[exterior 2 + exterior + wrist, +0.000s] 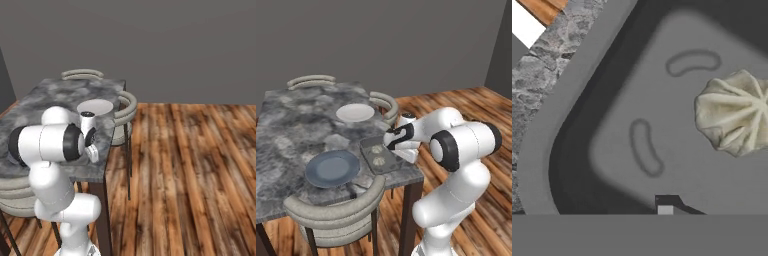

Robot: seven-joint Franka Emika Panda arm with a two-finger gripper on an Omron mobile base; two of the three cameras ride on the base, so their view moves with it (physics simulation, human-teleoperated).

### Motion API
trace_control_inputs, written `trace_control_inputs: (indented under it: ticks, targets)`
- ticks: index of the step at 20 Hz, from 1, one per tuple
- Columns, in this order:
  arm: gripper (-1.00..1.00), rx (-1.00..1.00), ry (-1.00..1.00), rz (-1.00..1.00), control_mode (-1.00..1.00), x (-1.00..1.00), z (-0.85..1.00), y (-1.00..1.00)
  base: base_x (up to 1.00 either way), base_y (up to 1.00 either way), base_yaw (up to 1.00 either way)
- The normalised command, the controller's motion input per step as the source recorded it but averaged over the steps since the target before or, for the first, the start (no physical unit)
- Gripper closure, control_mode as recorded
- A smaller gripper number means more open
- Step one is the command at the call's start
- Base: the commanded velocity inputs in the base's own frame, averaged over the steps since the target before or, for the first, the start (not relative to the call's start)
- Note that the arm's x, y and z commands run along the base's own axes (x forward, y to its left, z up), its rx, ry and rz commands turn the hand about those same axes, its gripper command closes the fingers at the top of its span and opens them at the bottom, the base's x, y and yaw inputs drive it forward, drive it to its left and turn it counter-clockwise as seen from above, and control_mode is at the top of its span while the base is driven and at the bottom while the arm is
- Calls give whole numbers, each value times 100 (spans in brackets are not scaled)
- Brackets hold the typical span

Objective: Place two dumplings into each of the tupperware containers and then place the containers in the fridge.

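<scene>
A dark grey tupperware container [387, 164] lies near the table's right edge with two dumplings [376, 149] inside it. My gripper [388, 145] hangs low over its right side. In the hand view the container's grey floor [662, 100] is very close, with one pleated tan dumpling [734, 114] at the right. One dark fingertip [666, 202] stands inside the tub near its wall. Whether the jaws are open or shut on the rim is hidden. The fridge is out of view.
A round blue-grey plate [332, 168] lies left of the container and a round white plate [355, 112] behind it on the marble table [291, 125]. Curved-back chairs [336, 210] stand at the front, right and far sides. Wooden floor [190, 165] stretches to the right.
</scene>
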Motion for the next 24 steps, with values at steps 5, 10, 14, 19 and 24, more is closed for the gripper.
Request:
trace_control_inputs:
  ticks: [5,10,14,19,24]
  targets:
    - [100,-9,-9,-31,-100,-50,0,67,0,0,0]
    - [100,-7,-9,-54,-100,-39,-19,47,0,0,0]
    - [100,-4,-13,-37,-100,1,-36,19,0,0,0]
    - [100,0,-23,-18,-100,2,-1,8,0,0,0]
    - [100,16,-28,2,-100,-8,60,-24,0,0,0]
